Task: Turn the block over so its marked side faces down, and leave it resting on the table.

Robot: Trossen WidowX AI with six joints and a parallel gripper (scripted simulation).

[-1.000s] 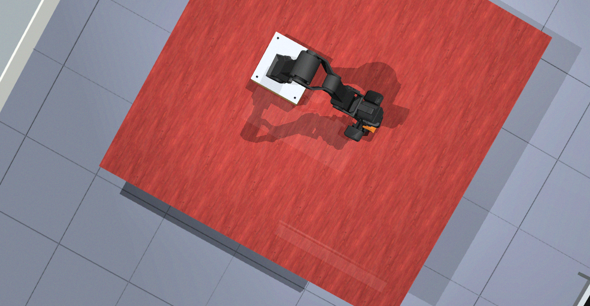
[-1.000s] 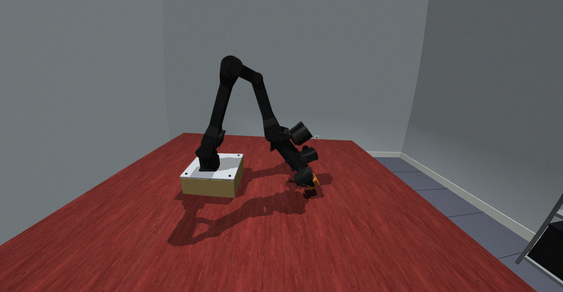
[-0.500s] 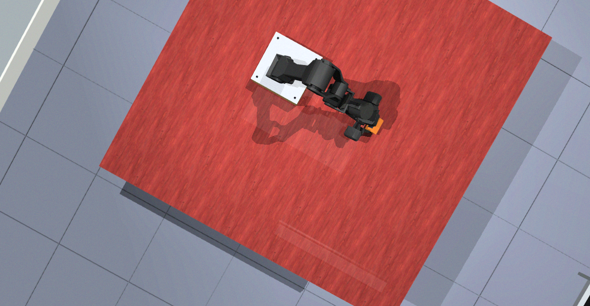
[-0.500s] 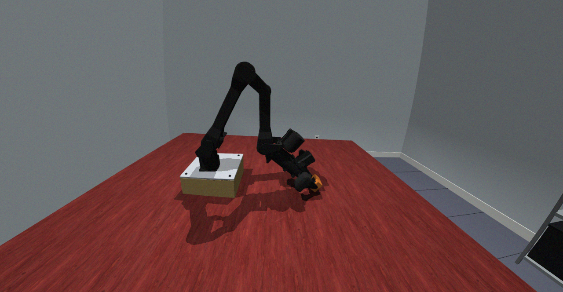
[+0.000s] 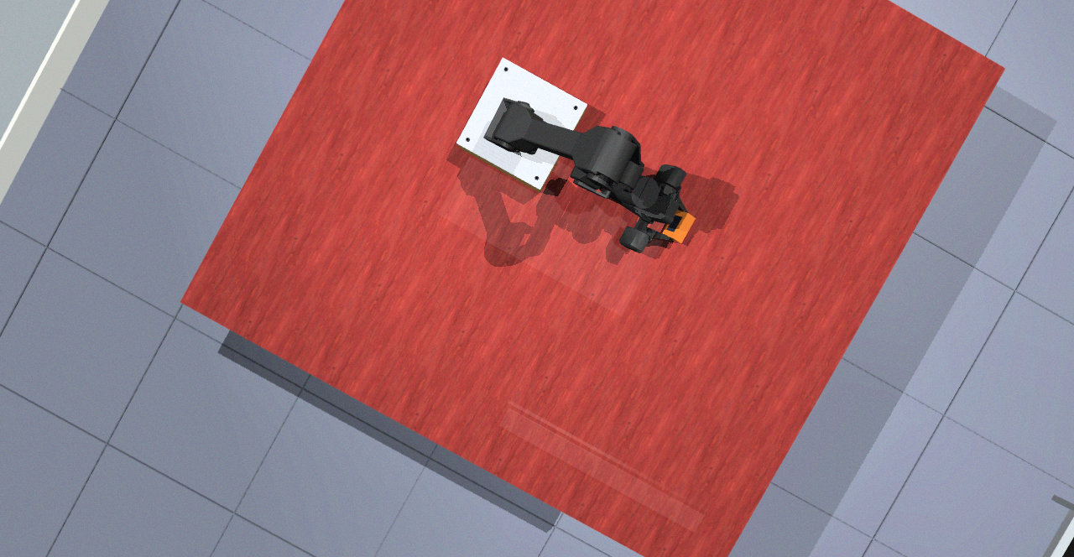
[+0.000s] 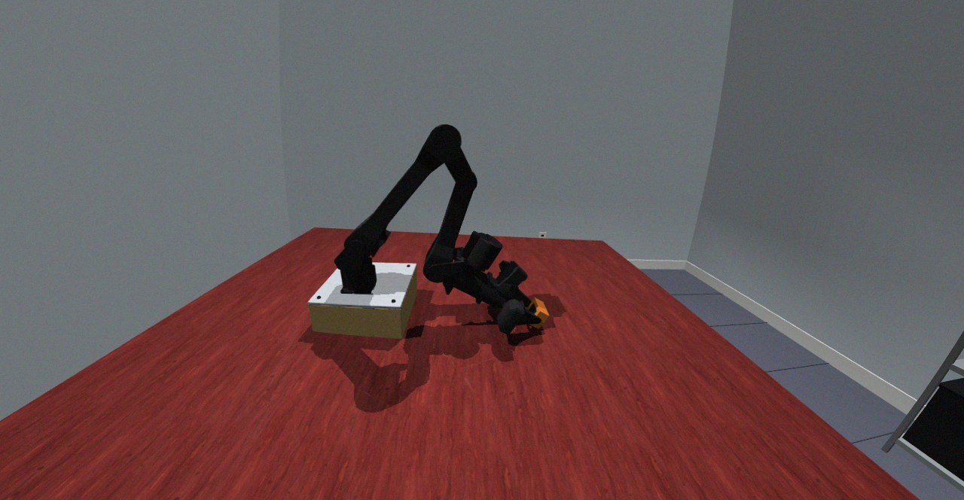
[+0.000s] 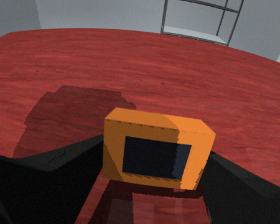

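An orange block (image 5: 682, 231) (image 6: 541, 311) (image 7: 141, 119) has a dark rectangular mark (image 7: 155, 157) on one broad side. My gripper (image 5: 678, 226) (image 6: 538, 313) (image 7: 154, 147) is shut on the block, with a black finger at each of its ends in the wrist view. The marked side faces back toward the wrist camera, and the block is tilted. It is low over the red table (image 5: 420, 313) (image 6: 606, 396) (image 7: 208, 78). I cannot tell whether its lower edge touches the table. The side facing away from the wrist camera is hidden in the wrist view.
The arm stands on a white-topped base box (image 5: 492, 91) (image 6: 357, 320) at the left in the exterior view. Shadows of the arm lie on the table. A metal shelf (image 7: 196, 35) (image 6: 926, 463) stands beyond the table's edge.
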